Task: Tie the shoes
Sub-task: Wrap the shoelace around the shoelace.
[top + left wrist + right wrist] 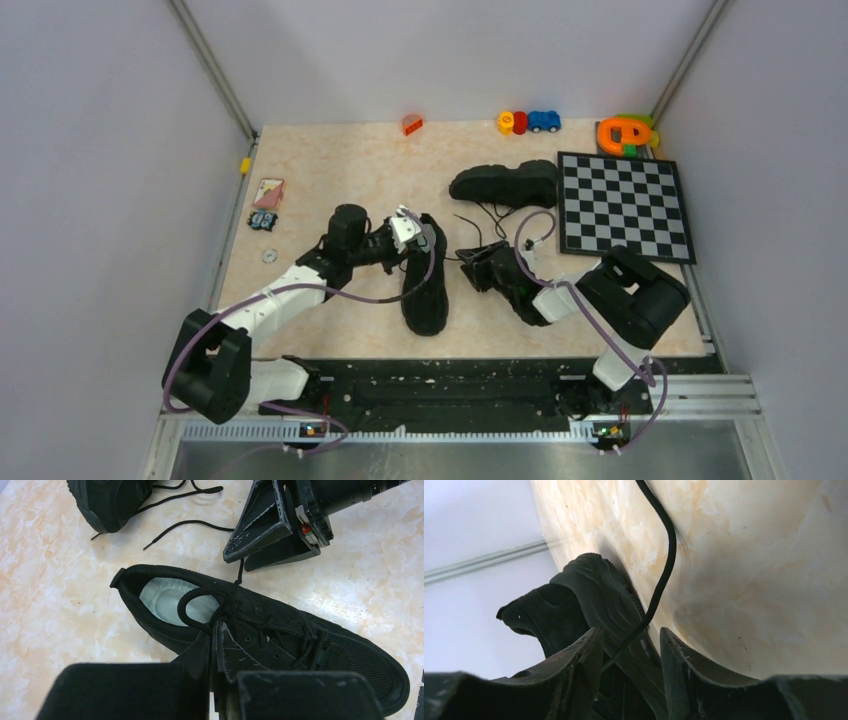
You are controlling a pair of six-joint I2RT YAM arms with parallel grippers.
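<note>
While raised, left arm (pixel 300 287) at shoe (pixel 426 295)

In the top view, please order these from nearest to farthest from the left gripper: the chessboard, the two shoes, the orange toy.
1. near shoe: mid-table, directly at the left gripper.
2. far shoe: behind, slightly right, on its side.
3. chessboard: right side of the table.
4. orange toy: far right corner, behind the chessboard.
</note>
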